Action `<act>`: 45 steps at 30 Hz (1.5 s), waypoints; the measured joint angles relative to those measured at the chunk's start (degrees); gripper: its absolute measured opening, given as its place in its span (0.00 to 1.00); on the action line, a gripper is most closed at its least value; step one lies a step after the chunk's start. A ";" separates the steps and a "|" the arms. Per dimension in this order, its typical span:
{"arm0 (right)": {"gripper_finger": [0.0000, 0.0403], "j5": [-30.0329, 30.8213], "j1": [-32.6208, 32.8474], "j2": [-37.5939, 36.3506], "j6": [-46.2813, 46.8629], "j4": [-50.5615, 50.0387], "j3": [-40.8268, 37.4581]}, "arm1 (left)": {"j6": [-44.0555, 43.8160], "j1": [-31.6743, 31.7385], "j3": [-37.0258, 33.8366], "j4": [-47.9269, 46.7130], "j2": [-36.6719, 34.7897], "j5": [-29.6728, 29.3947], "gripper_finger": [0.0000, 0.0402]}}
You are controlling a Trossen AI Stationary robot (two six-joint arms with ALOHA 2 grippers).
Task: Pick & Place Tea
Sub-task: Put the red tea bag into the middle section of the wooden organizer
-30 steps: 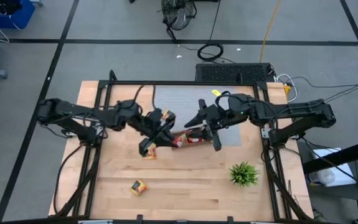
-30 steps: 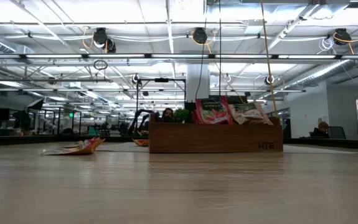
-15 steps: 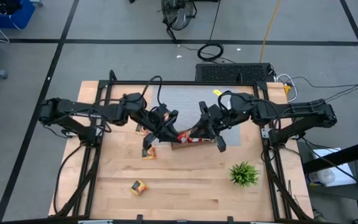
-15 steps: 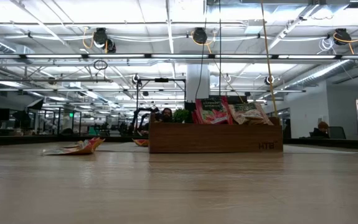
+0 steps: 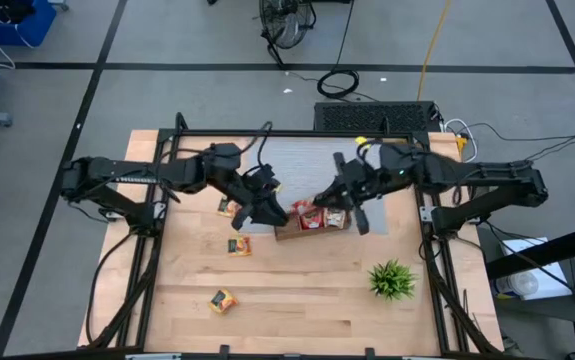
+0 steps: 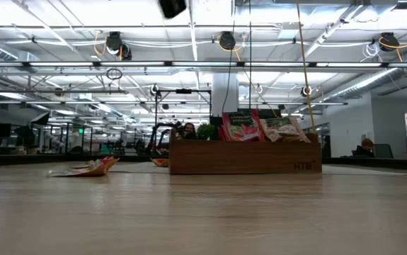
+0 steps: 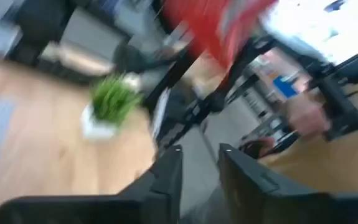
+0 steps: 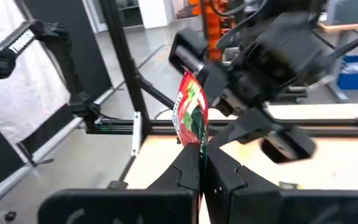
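Observation:
My right gripper [image 8: 200, 167] is shut on a red-and-green tea sachet [image 8: 190, 115] above the brown wooden tray [image 5: 289, 235]. My left gripper [image 5: 270, 210] faces it from the table's left. Its fingers [image 7: 166, 177] stand a little apart with nothing between them, and the red sachet [image 7: 219, 25] shows blurred just beyond them. More tea sachets stand in the tray [image 6: 242, 126]. Loose sachets lie flat on the table at the left [image 5: 229, 207], in the middle [image 5: 238, 245] and near the front [image 5: 224, 300]. My right gripper pinches the sachet's lower edge [image 8: 195, 142] between its two fingertips, coming from the table's right. The sachet stands up beyond the fingers, lifted clear of the tray and the table.
A spiky green plant [image 5: 392, 280] stands on the table at the near right. A grey mat [image 5: 297, 155] covers the far middle. Black frame rails [image 5: 157, 230] run along both sides of the table.
My left gripper has sunk a little, still close to my right gripper above the tray. My right gripper has shifted a little toward the far edge. The loose sachets have stayed where they lay.

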 joint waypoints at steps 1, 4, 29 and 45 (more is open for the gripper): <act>0.00 0.00 -0.64 -0.85 -0.32 -1.55 0.00 | 0.30 0.62 0.00 -3.43 -0.33 -0.19 0.29; 0.00 0.04 -2.50 -2.21 -1.95 -7.61 0.39 | 1.59 2.53 -0.07 -13.50 -1.49 -2.37 0.38; 0.00 0.16 -5.44 28.28 -23.42 -44.33 11.39 | 6.58 3.62 -0.09 -27.69 -17.90 -22.88 0.49; 0.00 9.64 -4.57 33.82 -26.50 -43.62 11.39 | 4.55 0.11 -0.09 -27.28 -18.86 -23.66 0.49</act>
